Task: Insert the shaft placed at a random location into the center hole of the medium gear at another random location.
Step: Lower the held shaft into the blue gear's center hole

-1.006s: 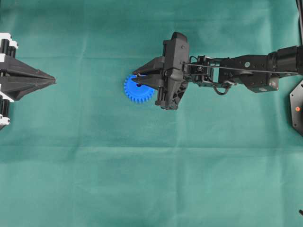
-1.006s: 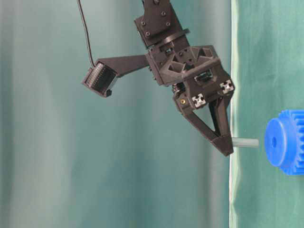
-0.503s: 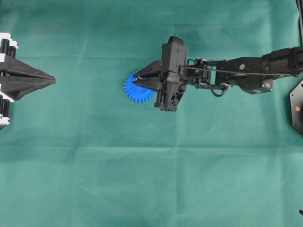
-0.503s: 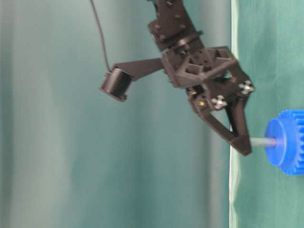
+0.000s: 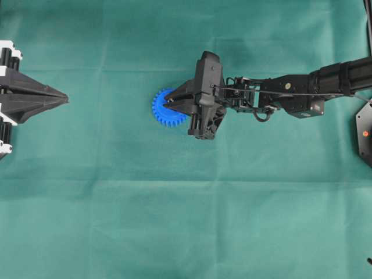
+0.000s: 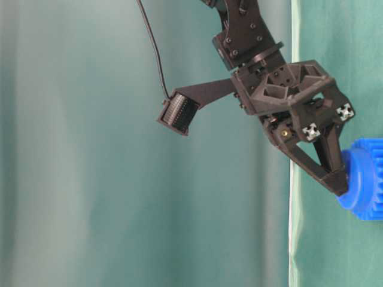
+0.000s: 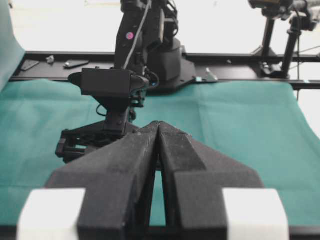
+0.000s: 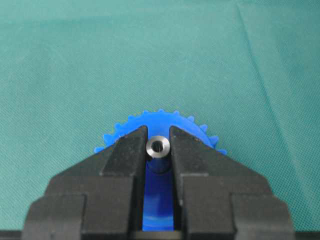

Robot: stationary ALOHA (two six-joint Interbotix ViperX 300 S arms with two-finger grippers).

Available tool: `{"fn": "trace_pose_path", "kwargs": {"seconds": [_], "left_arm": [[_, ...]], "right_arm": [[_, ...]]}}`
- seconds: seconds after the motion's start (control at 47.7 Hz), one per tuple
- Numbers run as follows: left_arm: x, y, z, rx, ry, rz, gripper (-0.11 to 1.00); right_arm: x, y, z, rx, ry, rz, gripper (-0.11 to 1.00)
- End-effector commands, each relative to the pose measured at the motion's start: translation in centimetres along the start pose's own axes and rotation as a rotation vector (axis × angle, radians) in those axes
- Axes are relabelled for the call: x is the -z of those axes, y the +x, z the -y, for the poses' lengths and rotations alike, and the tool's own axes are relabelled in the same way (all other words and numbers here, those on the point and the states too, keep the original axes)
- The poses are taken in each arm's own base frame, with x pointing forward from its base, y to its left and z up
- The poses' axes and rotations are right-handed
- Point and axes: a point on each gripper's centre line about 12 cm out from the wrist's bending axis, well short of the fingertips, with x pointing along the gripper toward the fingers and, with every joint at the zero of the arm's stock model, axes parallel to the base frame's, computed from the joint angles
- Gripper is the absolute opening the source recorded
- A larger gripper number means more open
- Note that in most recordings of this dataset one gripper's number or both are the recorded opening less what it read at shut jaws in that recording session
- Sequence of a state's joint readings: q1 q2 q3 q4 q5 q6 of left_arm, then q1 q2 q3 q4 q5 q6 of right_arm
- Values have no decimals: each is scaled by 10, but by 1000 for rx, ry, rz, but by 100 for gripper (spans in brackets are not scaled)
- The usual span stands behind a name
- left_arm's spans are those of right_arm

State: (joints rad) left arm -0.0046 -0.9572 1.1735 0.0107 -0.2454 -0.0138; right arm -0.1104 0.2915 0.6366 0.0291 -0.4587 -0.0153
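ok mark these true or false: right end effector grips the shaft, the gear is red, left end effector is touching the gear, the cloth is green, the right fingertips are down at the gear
1. The right end effector grips the shaft. True.
2. The medium gear is red. False: it is bright blue.
3. The left end effector touches the gear. False: it sits shut at the far edge of the overhead view, well apart from it.
4. The cloth is green. True.
5. The right fingertips are down at the gear. True.

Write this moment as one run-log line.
right gripper: shut on shaft | shaft: in medium gear | left gripper: shut, idle
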Motion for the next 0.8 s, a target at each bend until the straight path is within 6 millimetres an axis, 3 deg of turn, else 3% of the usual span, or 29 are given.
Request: {"fn": "trace_pose_path", "kwargs": {"seconds": [0.0,0.566,0.629,0.776], "left_arm": [[-7,3,0,0,0,15,0],[-6,2,0,0,0,9,0],[-6,2,0,0,0,9,0],[-6,2,0,0,0,9,0]], "right_arm": [[-14,1,-1,-2,-6,46,13],[-13,0,-1,-2,-8,52,15],[-14,0,-1,-2,-8,54,27],[-14,0,-1,-3,-8,54,71]]}}
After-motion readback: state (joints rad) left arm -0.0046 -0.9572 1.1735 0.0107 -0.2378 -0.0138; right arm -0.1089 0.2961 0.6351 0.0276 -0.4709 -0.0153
